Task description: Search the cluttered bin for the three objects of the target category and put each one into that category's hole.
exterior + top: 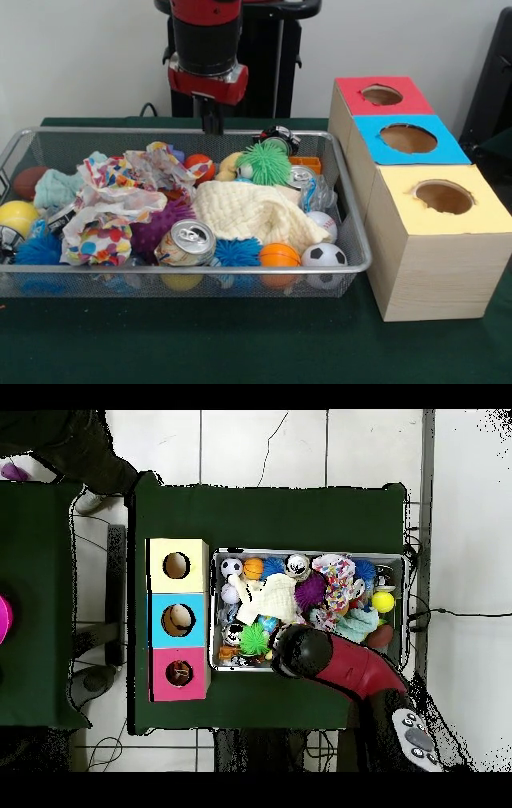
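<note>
A wire mesh bin (80, 271) is heaped with clutter. Near its front lie a soda can (186, 242), an orange ball (279, 255), a soccer ball (323, 256) and a blue spiky ball (236, 252). A cream cloth (252, 212) covers the middle, with a green spiky ball (263, 163) and a second can (300, 176) behind it. To the right stand three boxes with holes: red (382, 95), blue (408, 138) and yellow (444, 197). My gripper (212, 124) hangs shut and empty above the bin's far rim, touching nothing.
Crumpled patterned paper (120, 200), a purple spiky ball (160, 228), a teal cloth (56, 188), a yellow ball (16, 216) and a brown ball (30, 182) fill the bin's left half. In the overhead view my arm (340, 664) covers part of the bin (310, 552).
</note>
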`<state>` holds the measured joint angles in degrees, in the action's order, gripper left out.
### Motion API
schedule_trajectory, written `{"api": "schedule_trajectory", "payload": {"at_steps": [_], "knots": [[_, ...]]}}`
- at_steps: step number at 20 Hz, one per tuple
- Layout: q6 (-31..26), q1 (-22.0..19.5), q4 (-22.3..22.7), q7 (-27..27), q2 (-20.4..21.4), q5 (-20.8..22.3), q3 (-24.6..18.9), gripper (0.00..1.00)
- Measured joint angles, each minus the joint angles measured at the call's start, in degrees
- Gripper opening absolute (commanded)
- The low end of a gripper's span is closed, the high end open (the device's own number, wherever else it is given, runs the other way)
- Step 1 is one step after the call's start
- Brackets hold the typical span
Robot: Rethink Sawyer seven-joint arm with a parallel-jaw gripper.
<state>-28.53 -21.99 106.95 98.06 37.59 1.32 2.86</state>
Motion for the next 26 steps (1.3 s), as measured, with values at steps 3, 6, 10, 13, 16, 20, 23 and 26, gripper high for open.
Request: {"api": "schedule_trajectory", "payload": {"at_steps": [3, 6, 10, 13, 16, 20, 23, 26], "knots": [[0.1, 0.0, -0.6, 0.0, -1.2, 0.0, -1.1, 0.00], [0.2, 0.0, -1.0, 0.0, -2.3, 0.0, -2.0, 0.00], [0.5, 0.3, -1.4, 0.0, -3.4, 0.0, -2.5, 0.00], [1.9, 0.3, -1.4, 0.0, -3.9, -0.1, -2.9, 1.00], [3.0, 0.3, -1.4, 0.0, -4.2, -0.3, -3.1, 1.00], [4.0, 0.4, -1.4, 0.0, -4.6, -0.5, -3.2, 1.00], [4.0, 0.8, -1.6, 0.0, -4.7, -0.5, -3.2, 1.00], [4.0, 1.4, -2.0, 0.0, -4.7, -0.5, -3.2, 1.00]]}}
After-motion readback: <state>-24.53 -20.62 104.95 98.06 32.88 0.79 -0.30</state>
